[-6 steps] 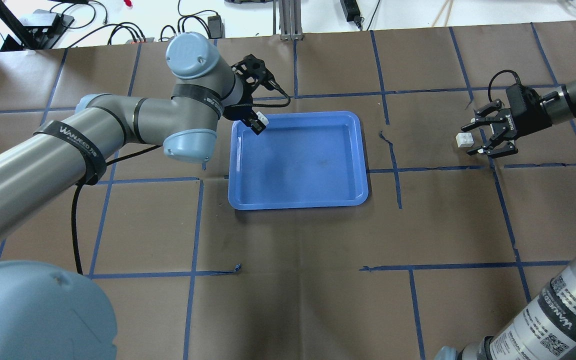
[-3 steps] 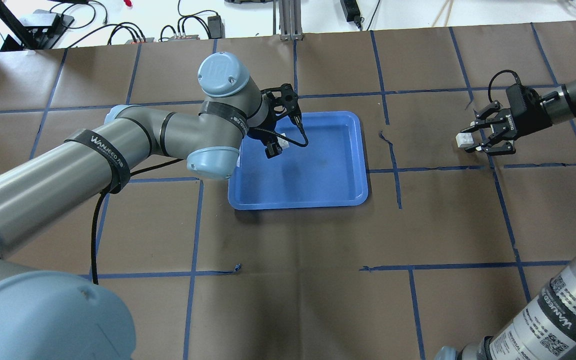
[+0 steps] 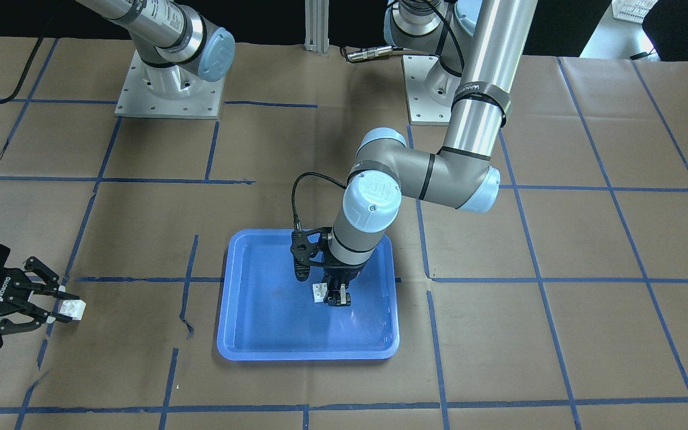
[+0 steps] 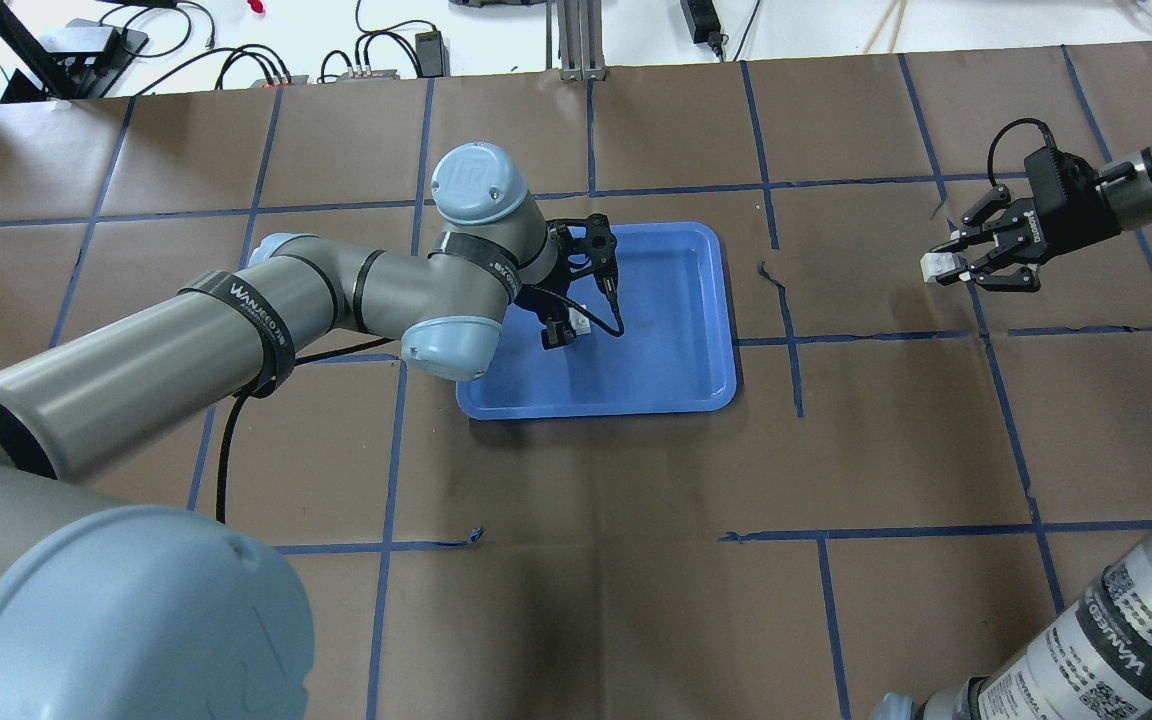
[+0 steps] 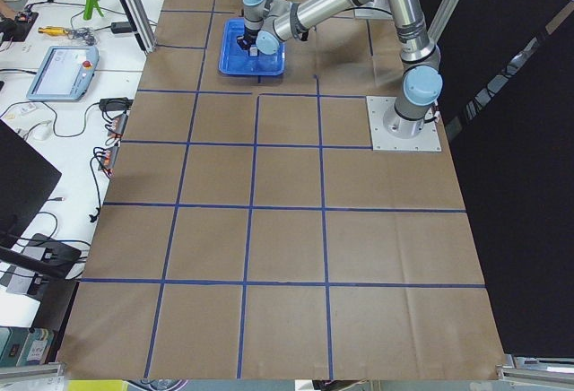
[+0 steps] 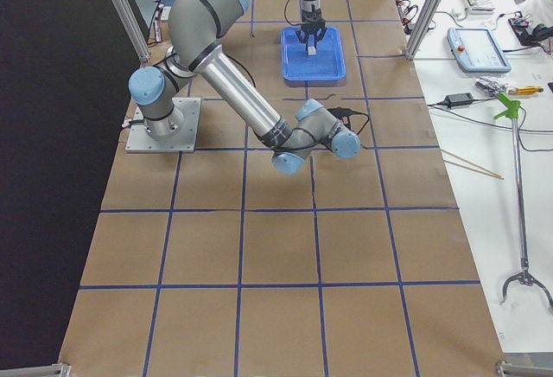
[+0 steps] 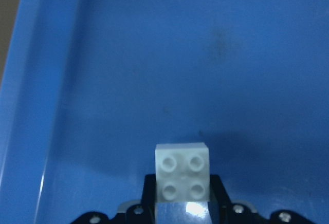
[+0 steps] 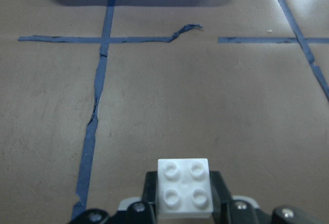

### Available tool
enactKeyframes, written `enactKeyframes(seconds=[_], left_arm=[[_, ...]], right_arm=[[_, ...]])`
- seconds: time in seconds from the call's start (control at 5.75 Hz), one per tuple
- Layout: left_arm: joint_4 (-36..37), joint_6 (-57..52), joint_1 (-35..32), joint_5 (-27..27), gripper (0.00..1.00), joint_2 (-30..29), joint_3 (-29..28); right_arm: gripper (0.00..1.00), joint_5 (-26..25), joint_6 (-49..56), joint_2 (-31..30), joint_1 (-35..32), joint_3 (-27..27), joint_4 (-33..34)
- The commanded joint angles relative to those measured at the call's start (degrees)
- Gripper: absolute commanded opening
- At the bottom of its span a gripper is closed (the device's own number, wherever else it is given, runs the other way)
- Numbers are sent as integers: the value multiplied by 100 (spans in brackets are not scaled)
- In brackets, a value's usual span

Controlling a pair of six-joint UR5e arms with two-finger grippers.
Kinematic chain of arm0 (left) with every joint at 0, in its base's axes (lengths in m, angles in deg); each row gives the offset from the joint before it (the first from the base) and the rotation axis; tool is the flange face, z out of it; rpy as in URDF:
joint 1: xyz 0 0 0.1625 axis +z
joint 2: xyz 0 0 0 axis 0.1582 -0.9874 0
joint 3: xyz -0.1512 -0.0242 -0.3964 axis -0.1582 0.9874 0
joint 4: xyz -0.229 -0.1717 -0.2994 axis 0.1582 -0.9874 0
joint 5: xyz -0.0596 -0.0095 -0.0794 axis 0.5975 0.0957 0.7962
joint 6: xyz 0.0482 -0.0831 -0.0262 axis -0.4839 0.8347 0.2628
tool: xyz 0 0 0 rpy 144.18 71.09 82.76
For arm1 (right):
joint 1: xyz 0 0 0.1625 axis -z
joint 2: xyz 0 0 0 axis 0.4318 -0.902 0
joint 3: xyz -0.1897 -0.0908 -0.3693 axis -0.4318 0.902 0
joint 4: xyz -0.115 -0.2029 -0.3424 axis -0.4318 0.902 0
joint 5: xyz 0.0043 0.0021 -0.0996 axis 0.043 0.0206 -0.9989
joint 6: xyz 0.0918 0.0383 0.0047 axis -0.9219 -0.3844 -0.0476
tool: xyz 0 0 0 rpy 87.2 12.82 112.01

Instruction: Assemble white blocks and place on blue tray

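Note:
The blue tray (image 4: 666, 340) lies mid-table on brown paper; it also shows in the front view (image 3: 272, 325). My left gripper (image 4: 564, 332) hangs over the tray's left half, pointing down, shut on a white block (image 4: 582, 322). The left wrist view shows that block (image 7: 182, 171), studs toward the camera, just above the tray floor (image 7: 128, 54). My right gripper (image 4: 954, 266) is far to the right of the tray, shut on the second white block (image 4: 938, 266). The right wrist view shows this block (image 8: 184, 187) held above the paper.
Blue tape lines cross the paper, with a torn, curled strip (image 4: 766, 272) between the tray and my right gripper. The two arm bases (image 3: 168, 89) stand at the robot's side of the table. Cables and power bricks (image 4: 236, 60) lie beyond the far edge.
My left gripper carried its block from the tray's far left corner in over the tray floor. My right gripper closed on the second block and lifted it off the paper.

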Motion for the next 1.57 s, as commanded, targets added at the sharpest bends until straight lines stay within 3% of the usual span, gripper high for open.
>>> enactKeyframes(seconds=[0.0,0.17,0.35,0.52,0.87,1.39], left_arm=[[-14,-74,-8,54,24,79,63],[-58,-48,-8,98,28,114,63],[-58,-13,-8,99,53,79,55],[-67,-56,-8,90,99,96,63],[-520,-92,35,72,99,271,-93],[-2540,22,457,98,99,1175,-1040]], right_arm=[[36,-25,9,-702,-209,-269,-303],[36,10,18,-1002,-323,-654,-288],[37,62,-8,-1057,-550,-962,-218],[37,98,-8,-1075,-674,-1018,-209],[36,107,-584,-1075,-684,-1027,35],[36,412,-937,-1075,-963,-1097,143]])
